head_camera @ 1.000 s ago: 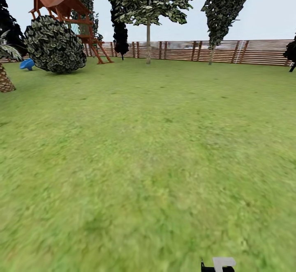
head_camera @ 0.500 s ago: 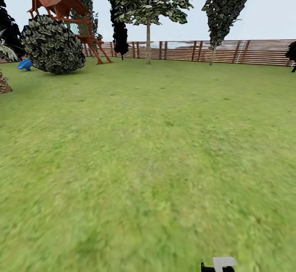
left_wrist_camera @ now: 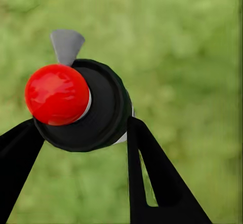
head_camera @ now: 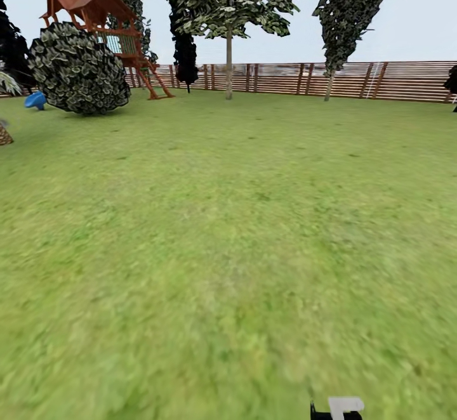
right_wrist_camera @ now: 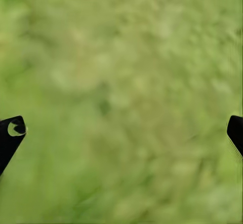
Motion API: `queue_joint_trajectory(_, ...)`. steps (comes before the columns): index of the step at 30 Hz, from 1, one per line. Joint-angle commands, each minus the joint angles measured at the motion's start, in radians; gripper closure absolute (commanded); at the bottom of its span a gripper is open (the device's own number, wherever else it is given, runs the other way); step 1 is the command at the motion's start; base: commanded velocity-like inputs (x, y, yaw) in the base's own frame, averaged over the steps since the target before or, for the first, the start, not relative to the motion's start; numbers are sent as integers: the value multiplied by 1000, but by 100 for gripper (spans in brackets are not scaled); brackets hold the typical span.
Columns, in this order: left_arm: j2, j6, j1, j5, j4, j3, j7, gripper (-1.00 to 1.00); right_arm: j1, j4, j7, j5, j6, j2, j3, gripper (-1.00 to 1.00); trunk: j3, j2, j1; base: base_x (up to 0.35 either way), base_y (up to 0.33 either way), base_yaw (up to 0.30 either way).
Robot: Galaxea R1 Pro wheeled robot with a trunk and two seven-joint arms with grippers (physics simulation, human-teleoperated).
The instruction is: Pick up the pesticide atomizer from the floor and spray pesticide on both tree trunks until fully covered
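The left gripper has the pesticide atomizer clamped between its two black fingers, one finger on either side of the dark round body. We look straight down the bottle's length here: the red top faces the camera, so the long axis runs along the fingers, top end toward the wrist and base end out past the fingertips toward the grass. A grey nozzle piece sticks out sideways from just behind the red top, pointing away from the gap between the fingers. A thin sliver of white shows at the rim of the body beside one finger; no writing can be read on it from this end-on angle.

Over on the right wrist view, the right gripper is spread wide, its two black fingertips sitting at opposite edges with nothing but blurred lawn between them.

From the head, the garden lawn stretches ahead to the brown slat fence. Two trees stand before it: one with a broad crown and a thin pale trunk, another narrower one to its right. A round bush and a red-roofed play structure sit off to the left. A small grey and black part of the robot peeks in at the bottom edge.
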Motion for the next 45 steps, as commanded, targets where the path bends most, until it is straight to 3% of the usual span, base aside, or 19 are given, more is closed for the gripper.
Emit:
queue_joint_trajectory(1, 0, -5, -1, 4, 3, 7, -7, 100, 0, 0, -1, -10, -3, 0, 9, -100, -1, 0, 0, 308, 0, 0)
queue_joint_trajectory(15, 2, -9, -1, 4, 3, 7, -8, 100, 0, 0, -1, -10, -3, 0, 9, -100, -1, 0, 0, 306, 0, 0)
queue_joint_trajectory(21, 2, -46, -1, 2, 6, 7, -8, 100, 0, 0, -1, -10, -3, 0, 9, -100, -1, 0, 0, 298, 0, 0)
queue_joint_trajectory(45, -3, -50, -1, 2, 7, 5, -8, 100, 0, 0, -1, -10, -3, 0, 9, -100, -1, 0, 0, 298, 0, 0)
